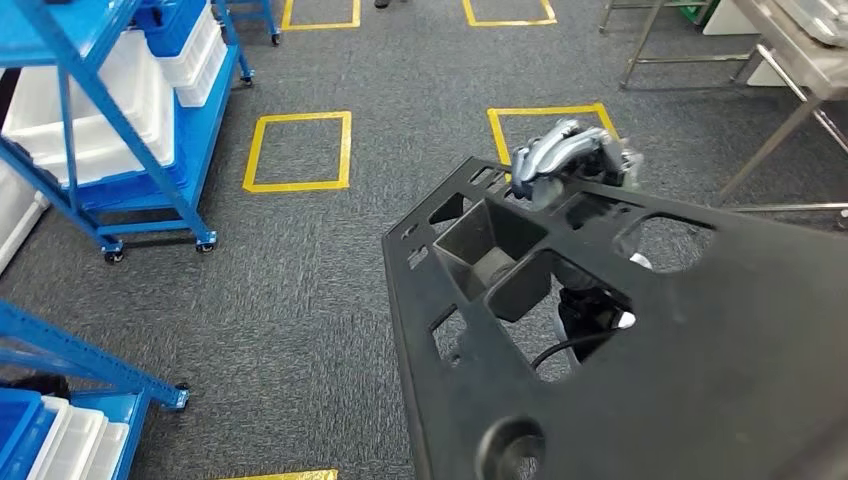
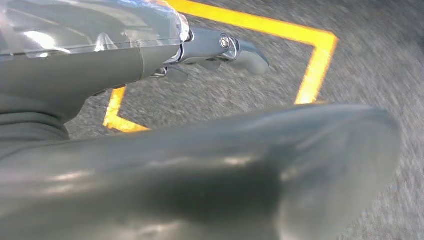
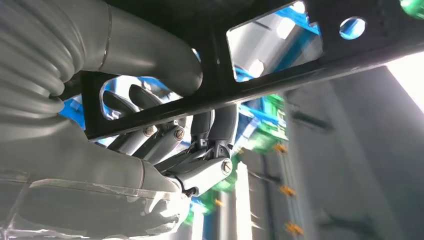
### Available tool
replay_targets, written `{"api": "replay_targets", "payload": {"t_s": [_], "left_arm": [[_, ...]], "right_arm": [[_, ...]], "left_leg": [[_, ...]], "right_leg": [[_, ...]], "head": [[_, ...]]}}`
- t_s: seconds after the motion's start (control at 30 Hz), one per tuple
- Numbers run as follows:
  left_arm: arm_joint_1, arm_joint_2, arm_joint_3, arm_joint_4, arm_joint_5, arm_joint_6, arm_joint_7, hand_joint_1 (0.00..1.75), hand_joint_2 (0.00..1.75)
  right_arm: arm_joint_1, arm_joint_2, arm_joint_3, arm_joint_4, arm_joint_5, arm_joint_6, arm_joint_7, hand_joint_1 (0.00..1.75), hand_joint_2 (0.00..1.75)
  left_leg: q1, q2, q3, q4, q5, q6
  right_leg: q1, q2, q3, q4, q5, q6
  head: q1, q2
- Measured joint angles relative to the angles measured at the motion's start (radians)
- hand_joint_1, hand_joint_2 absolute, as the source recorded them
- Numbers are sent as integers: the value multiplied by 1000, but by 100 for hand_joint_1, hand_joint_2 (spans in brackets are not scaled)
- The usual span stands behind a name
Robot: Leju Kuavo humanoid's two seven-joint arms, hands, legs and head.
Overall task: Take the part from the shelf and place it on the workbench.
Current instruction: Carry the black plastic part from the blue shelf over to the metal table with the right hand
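Observation:
The part [image 1: 690,370] is a large flat black panel with cut-outs and a box-shaped pocket. It is tilted and covers the lower right of the head view, held above the carpet. My right hand [image 1: 570,155] grips its far edge. In the right wrist view the fingers [image 3: 165,145] wrap around a black bar of the part [image 3: 280,82] with the thumb on the other side. My left hand [image 2: 150,70] hangs over the grey carpet near a yellow floor square, fingers stretched out and holding nothing. The metal workbench [image 1: 800,60] stands at the far right.
A blue shelf on wheels [image 1: 120,120] with white bins stands at the left, and another blue rack [image 1: 70,400] is at the lower left. Yellow taped squares [image 1: 300,150] mark the grey carpet. Metal table legs [image 1: 770,150] reach down at the right.

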Motion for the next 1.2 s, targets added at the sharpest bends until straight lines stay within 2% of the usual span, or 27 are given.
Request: {"api": "replay_targets", "payload": {"t_s": [0.07,0.1,0.13,0.17,0.2,0.23,0.27,0.3,0.37,0.43,0.47,0.5,0.57,0.6,0.67,0.77,0.83,0.87,0.93,0.97,1.0,1.03,1.07,1.1,1.13,1.17,1.2], "left_arm": [[3,4,-2,0,-5,-1,-6,0,0],[5,7,-3,0,-7,0,-9,0,0],[7,10,-5,0,-8,2,-11,0,0],[8,12,-6,0,-8,4,-14,0,0],[8,14,-8,0,-8,8,-16,0,0],[7,16,-9,0,-9,11,-17,0,0],[7,18,-10,0,-9,16,-20,0,0],[7,19,-11,0,-11,21,-24,0,0],[7,22,-13,0,-14,30,-32,0,0],[4,23,-15,0,-15,36,-40,0,0],[2,24,-16,0,-16,37,-44,0,0],[1,25,-17,0,-17,38,-48,0,0],[3,28,-18,0,-18,38,-52,0,0],[5,30,-18,0,-18,38,-53,0,0],[7,33,-18,0,-18,38,-54,0,0],[7,34,-18,0,-18,38,-54,0,0],[7,35,-18,0,-18,38,-54,0,0],[6,35,-19,0,-20,36,-55,0,0],[1,39,-23,0,-27,29,-61,0,0],[-2,42,-27,0,-31,24,-64,0,0],[-3,45,-31,0,-34,20,-66,0,0],[-4,48,-33,0,-35,17,-66,0,0],[-2,51,-35,0,-37,16,-66,0,0],[0,55,-36,0,-38,15,-66,0,0],[3,58,-37,0,-39,15,-66,0,0],[5,60,-38,0,-41,16,-66,0,0],[6,61,-39,0,-43,17,-66,0,0]], "right_arm": [[2,1,-4,-8,-4,-1,-6,175,175],[6,2,-5,-10,-5,-1,-7,175,175],[11,2,-6,-11,-5,-1,-9,175,175],[15,2,-8,-13,-6,-1,-10,175,175],[17,2,-9,-15,-6,-1,-12,175,175],[18,2,-11,-16,-6,-1,-15,175,175],[18,3,-12,-17,-6,0,-18,175,175],[18,5,-14,-18,-7,1,-20,175,175],[19,8,-17,-18,-8,6,-24,175,175],[19,9,-24,-19,-8,8,-27,175,175],[19,9,-29,-20,-9,7,-28,175,175],[17,9,-34,-20,-10,6,-29,175,175],[15,9,-41,-22,-11,2,-31,175,175],[17,9,-42,-22,-11,0,-31,175,175],[22,9,-45,-21,-11,-4,-31,175,175],[24,9,-47,-21,-11,-5,-31,175,175],[25,9,-47,-21,-11,-5,-31,175,175],[25,9,-49,-22,-11,-6,-32,175,175],[27,10,-60,-31,-8,-9,-36,175,175],[28,10,-66,-37,-7,-11,-39,175,175],[28,11,-70,-43,-6,-13,-40,175,175],[28,13,-71,-47,-6,-14,-40,175,175],[29,16,-71,-49,-6,-14,-40,175,175],[31,18,-71,-49,-6,-14,-40,175,175],[35,20,-71,-50,-6,-14,-40,175,175],[38,21,-71,-50,-6,-13,-40,175,175],[41,21,-72,-50,-6,-11,-40,175,175]], "left_leg": [[2,-44,-60,127,-62,-4],[1,-53,-96,196,-86,-5],[1,-57,-122,240,-92,-6],[2,-59,-133,247,-78,-6],[2,-62,-125,214,-45,-5],[4,-71,-101,150,-2,-4],[6,-93,-74,82,31,-3],[8,-113,-51,25,52,0],[8,-136,-31,-22,57,7],[8,-117,-28,-30,61,20],[8,-106,-26,-34,65,28],[9,-95,-24,-39,68,35],[5,-70,-22,-44,70,44],[2,-57,-23,-43,70,46],[-1,-35,-23,-43,68,47],[-2,-28,-23,-43,68,47],[-2,-27,-23,-43,68,47],[-4,-15,-21,-43,66,45],[-7,27,-11,-45,58,28],[-7,35,-7,-41,49,17],[-5,22,-11,-23,33,10],[-3,-5,-26,16,7,6],[-1,-34,-51,76,-25,4],[0,-50,-84,147,-57,3],[0,-57,-115,210,-79,1],[0,-59,-133,243,-83,1],[0,-60,-135,238,-66,1]], "right_leg": [[-1,20,3,-2,1,-7],[-1,33,3,-2,0,-9],[0,47,3,-1,0,-9],[0,60,4,0,0,-9],[-1,74,5,2,-1,-8],[-2,88,6,5,-3,-5],[-1,101,5,10,-5,-2],[-1,113,2,15,-7,3],[-3,135,-6,20,-6,15],[-7,150,-12,18,-1,28],[-6,137,-17,27,-8,33],[-4,113,-29,54,-25,37],[-3,51,-82,167,-86,42],[-5,35,-115,235,-115,44],[-8,23,-155,318,-140,46],[-9,21,-160,329,-139,46],[-9,21,-159,326,-136,46],[-4,-3,-116,247,-109,40],[7,-25,-30,84,-47,20],[11,-32,13,2,-16,8],[9,-14,14,-4,-11,0],[6,-3,16,-8,-7,-6],[5,8,17,-10,-6,-9],[5,21,17,-10,-6,-11],[5,34,17,-9,-6,-12],[5,49,17,-8,-6,-12],[5,63,18,-7,-6,-12]], "head": [[0,0],[0,0],[0,0],[0,0],[0,0],[0,0],[0,0],[0,0],[0,0],[0,0],[0,0],[0,0],[0,0],[0,0],[0,0],[0,0],[0,0],[0,0],[0,0],[0,0],[0,0],[0,0],[0,0],[0,0],[0,0],[0,0],[0,0]]}}
